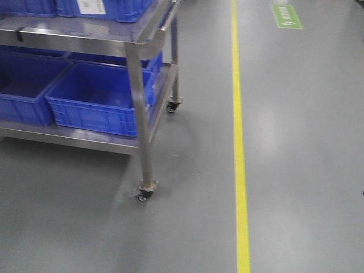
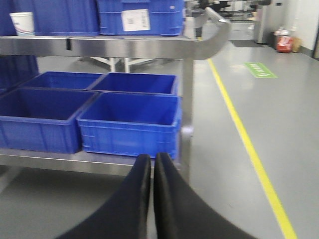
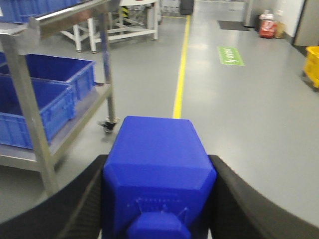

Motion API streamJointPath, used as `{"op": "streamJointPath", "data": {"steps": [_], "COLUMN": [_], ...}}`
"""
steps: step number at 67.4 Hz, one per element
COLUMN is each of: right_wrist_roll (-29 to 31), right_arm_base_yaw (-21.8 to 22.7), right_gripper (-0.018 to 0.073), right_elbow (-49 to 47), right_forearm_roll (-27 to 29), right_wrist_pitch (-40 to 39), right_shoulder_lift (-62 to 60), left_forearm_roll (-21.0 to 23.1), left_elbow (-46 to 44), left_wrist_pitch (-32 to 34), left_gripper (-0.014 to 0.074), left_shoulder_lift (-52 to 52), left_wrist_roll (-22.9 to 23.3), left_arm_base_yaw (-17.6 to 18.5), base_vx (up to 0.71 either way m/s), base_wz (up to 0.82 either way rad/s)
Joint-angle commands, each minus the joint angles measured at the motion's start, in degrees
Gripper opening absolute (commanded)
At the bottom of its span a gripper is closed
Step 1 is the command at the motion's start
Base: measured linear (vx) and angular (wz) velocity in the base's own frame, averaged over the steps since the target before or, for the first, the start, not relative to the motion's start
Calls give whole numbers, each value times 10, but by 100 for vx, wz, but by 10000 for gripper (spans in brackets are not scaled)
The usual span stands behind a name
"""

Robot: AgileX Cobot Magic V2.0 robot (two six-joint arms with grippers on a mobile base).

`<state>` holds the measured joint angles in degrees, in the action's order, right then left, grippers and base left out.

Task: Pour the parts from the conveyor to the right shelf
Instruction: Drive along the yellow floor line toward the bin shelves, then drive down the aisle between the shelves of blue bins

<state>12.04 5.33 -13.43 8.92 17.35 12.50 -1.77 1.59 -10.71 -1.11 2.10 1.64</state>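
Gripping the blue part (image 3: 157, 164) between both fingers, the right claw (image 3: 160, 209) holds it above the floor (image 3: 239, 109), right of the steel shelf (image 3: 25, 99). The left claw (image 2: 152, 167) is fully closed, empty, facing the shelf's blue bins (image 2: 129, 124).

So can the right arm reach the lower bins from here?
Probably not yet: the right end effector, shut on the block, faces open floor, with the bins off to its left behind a steel post.
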Motion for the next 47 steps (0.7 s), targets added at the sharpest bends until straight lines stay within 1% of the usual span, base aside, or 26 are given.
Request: {"op": "streamJointPath", "data": {"steps": [1,9,16,47], "right_wrist_roll": [5,5,5,5], "right_arm_base_yaw": [0,0,0,0], "right_gripper": [-5,-5,-5,-5], "right_elbow": [-17,-17,-17,-17], "right_forearm_roll": [0,0,0,-1], "right_wrist_pitch": [-46,-46,-46,-46], "right_shoulder_lift": [6,6,6,6], "left_forearm_roll": [1,1,1,1], "left_elbow": [-11,-11,-11,-11], "left_wrist_pitch": [41,41,41,41], "left_gripper": [-6,-6,-6,-6], "left_shoulder_lift": [-3,-3,-3,-3], "left_wrist_roll": [4,4,4,4], "left_arm_base_yaw": [3,3,3,3], "base_vx": [47,46,44,35], "base_wz": [46,58,85,109]}}
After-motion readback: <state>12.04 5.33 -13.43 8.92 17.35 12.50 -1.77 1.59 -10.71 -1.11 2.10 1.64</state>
